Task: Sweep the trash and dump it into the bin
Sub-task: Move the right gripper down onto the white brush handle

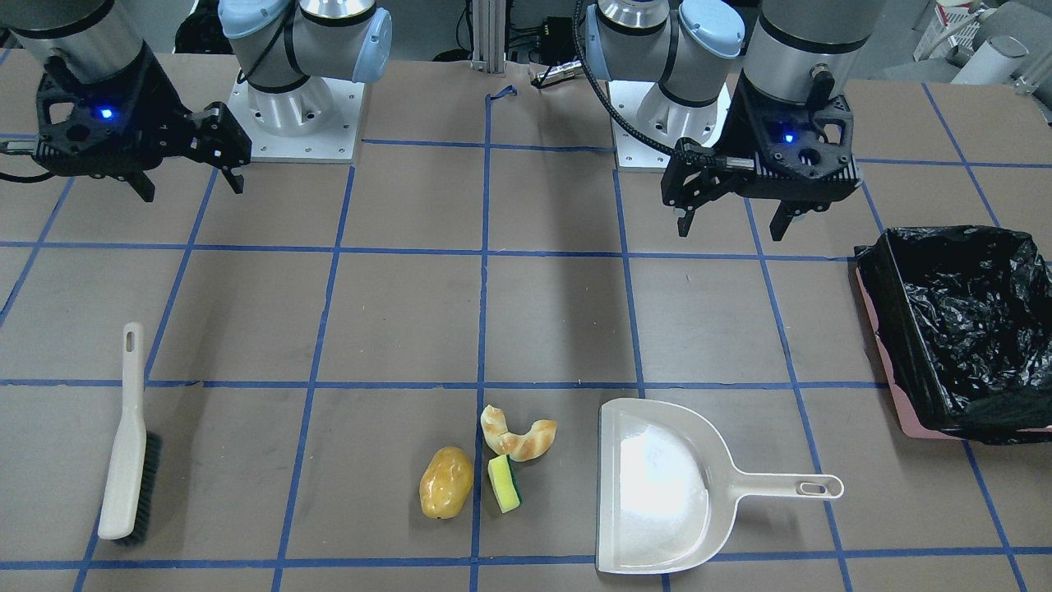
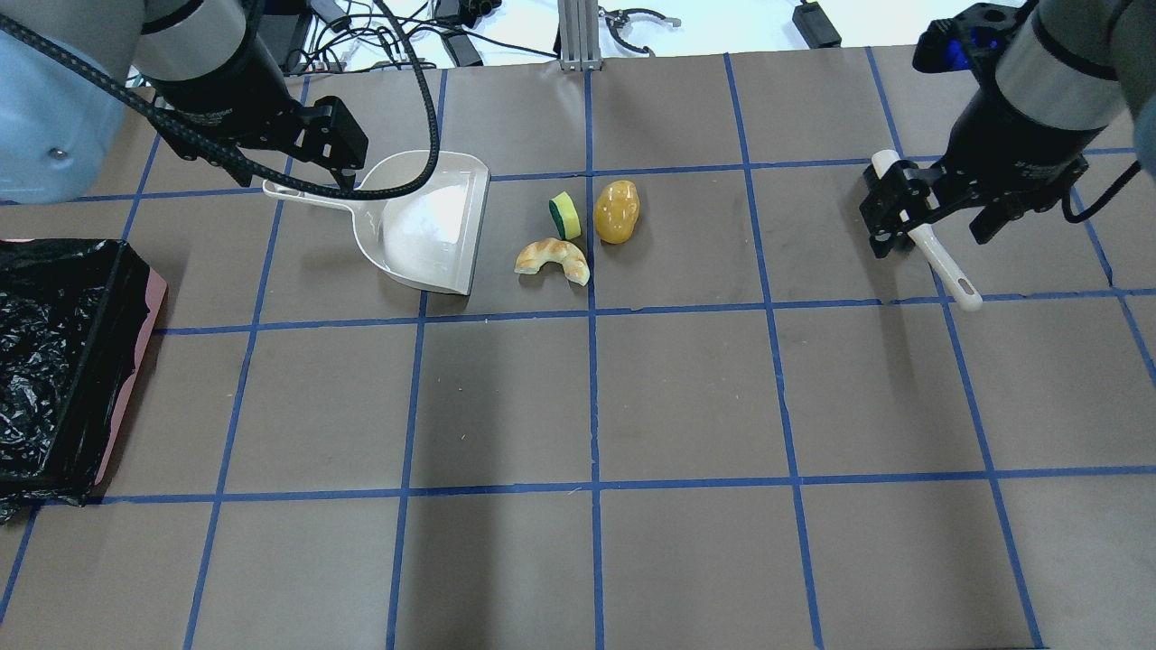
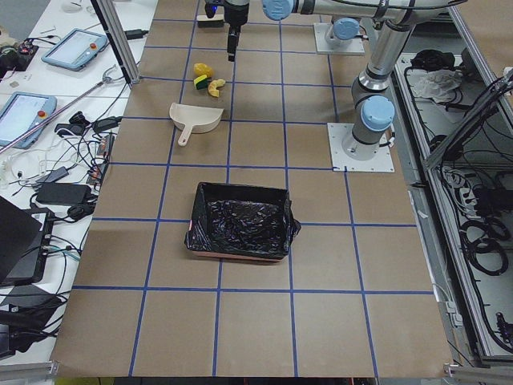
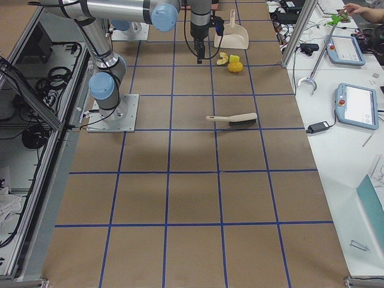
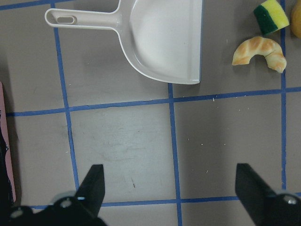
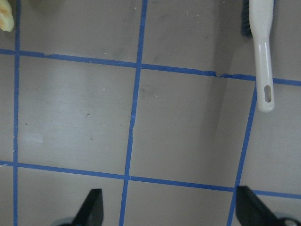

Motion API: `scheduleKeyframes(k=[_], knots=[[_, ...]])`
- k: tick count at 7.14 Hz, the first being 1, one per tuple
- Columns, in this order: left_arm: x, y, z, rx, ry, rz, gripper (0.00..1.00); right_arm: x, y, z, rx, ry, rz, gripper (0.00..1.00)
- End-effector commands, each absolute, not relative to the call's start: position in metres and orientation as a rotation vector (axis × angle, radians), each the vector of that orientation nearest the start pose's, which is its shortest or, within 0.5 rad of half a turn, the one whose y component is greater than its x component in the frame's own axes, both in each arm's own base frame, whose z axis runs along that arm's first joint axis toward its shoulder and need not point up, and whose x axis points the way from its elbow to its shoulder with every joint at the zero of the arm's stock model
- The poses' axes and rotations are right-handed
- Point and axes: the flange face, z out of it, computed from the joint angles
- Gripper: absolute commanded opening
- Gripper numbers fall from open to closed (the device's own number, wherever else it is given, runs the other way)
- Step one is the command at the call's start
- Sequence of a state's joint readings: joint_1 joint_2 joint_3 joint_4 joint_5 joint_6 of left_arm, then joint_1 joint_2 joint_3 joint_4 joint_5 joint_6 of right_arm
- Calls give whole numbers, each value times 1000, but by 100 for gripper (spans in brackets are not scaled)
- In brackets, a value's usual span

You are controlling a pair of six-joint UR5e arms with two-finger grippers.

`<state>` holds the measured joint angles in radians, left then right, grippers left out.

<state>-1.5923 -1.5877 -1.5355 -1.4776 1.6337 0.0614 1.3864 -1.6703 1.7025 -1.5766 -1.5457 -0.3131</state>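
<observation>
A brown table (image 1: 394, 312) is crossed by a blue tape grid (image 1: 483, 329); a glossy yellow-brown potato (image 1: 446, 483), golden bread piece (image 1: 518, 434), yellow-and-green sponge (image 1: 505, 483), beige dustpan (image 1: 657, 485), black-bristled beige brush (image 1: 127, 444) and pink, black-lined bin (image 1: 912, 353) are seen

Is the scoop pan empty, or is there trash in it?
Empty. The dustpan shows only bare plastic inside; the potato, bread piece and sponge lie on the table beside its open edge.
</observation>
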Motion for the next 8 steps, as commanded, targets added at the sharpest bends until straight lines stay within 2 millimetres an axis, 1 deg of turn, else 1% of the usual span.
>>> scheduleKeyframes(k=[1,2,3,4,5,6,7,8], knots=[[-138,-507,507,120,3070,-168,100,-1,-479,448,-318,3076,92,100],[-138,-507,507,120,3070,-168,100,-25,-490,429,-349,3046,139,100],[-138,-507,507,122,3070,-168,100,-48,-508,401,-350,3030,174,100],[-138,-506,508,122,3069,-170,100,-70,-530,373,-310,3046,159,100],[-138,-506,508,122,3068,-170,100,-85,-547,346,-300,3091,180,100],[-138,-506,508,122,3069,-170,100,-90,-556,318,-226,3087,245,100],[-138,-506,508,122,3069,-170,100,-94,-566,295,-157,3097,241,100],[-138,-506,508,122,3068,-170,100,-97,-571,271,-153,3102,244,100]])
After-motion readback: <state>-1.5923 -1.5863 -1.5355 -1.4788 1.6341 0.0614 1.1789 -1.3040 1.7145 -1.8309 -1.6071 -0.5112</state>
